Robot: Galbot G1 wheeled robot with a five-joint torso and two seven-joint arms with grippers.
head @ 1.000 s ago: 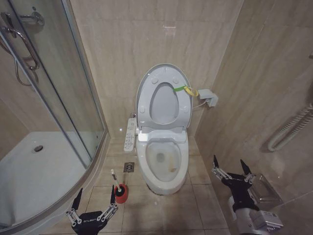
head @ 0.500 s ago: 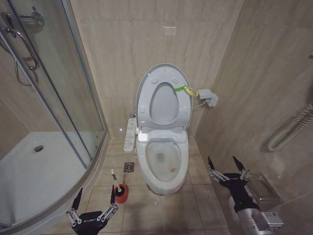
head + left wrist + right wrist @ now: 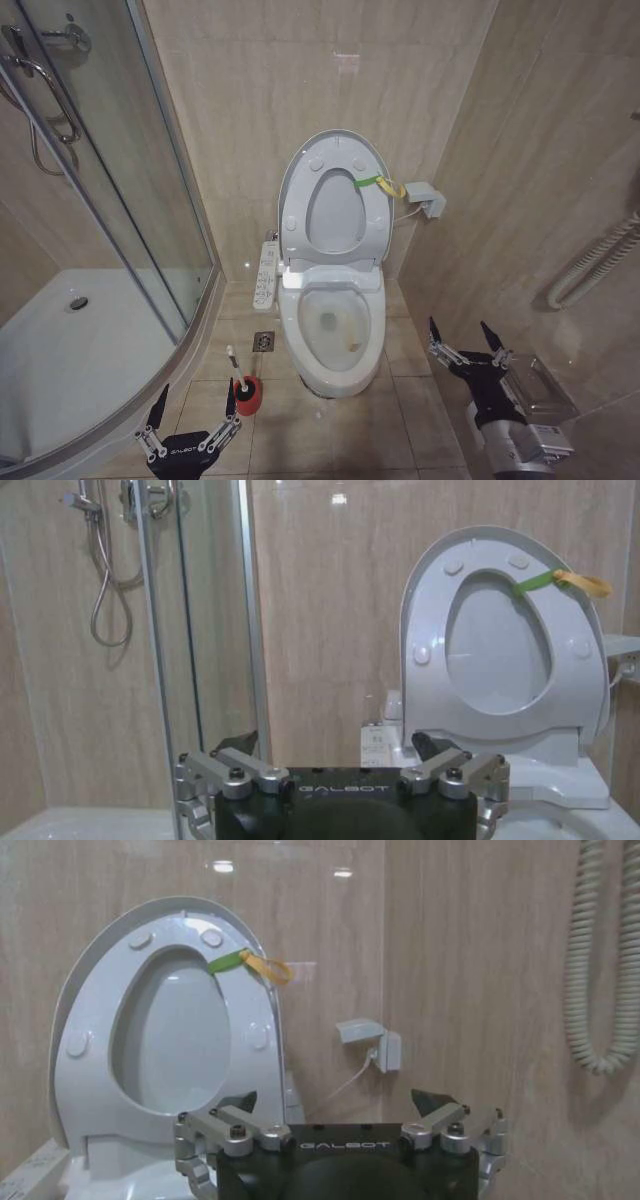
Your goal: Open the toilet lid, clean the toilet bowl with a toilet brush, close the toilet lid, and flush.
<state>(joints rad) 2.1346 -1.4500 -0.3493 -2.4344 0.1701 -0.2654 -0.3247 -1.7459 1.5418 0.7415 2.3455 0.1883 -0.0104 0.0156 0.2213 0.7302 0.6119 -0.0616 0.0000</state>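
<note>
The toilet lid (image 3: 335, 137) stands raised against the back wall with the ring seat up in front of it, and a yellow-green band (image 3: 379, 184) is tied at its edge. Below it the toilet bowl (image 3: 377, 345) lies uncovered. The toilet brush (image 3: 237, 366) stands in its red holder (image 3: 248, 396) on the floor left of the bowl. My left gripper (image 3: 196, 395) hangs open just in front of the holder, holding nothing. My right gripper (image 3: 459, 330) is open and empty, to the right of the bowl. The lid (image 3: 497, 637) (image 3: 170, 1027) faces both open grippers (image 3: 335, 744) (image 3: 332, 1100).
A curved glass shower door (image 3: 150, 200) and a white shower tray (image 3: 70, 350) fill the left. A long remote panel (image 3: 266, 275) hangs beside the bowl, above a floor drain (image 3: 263, 341). A wall box (image 3: 425, 198), a coiled hose (image 3: 590, 265) and a clear box (image 3: 545, 390) line the right wall.
My right gripper has shifted a little to the left and slightly lower, still open. The left gripper, brush and lid have not moved.
</note>
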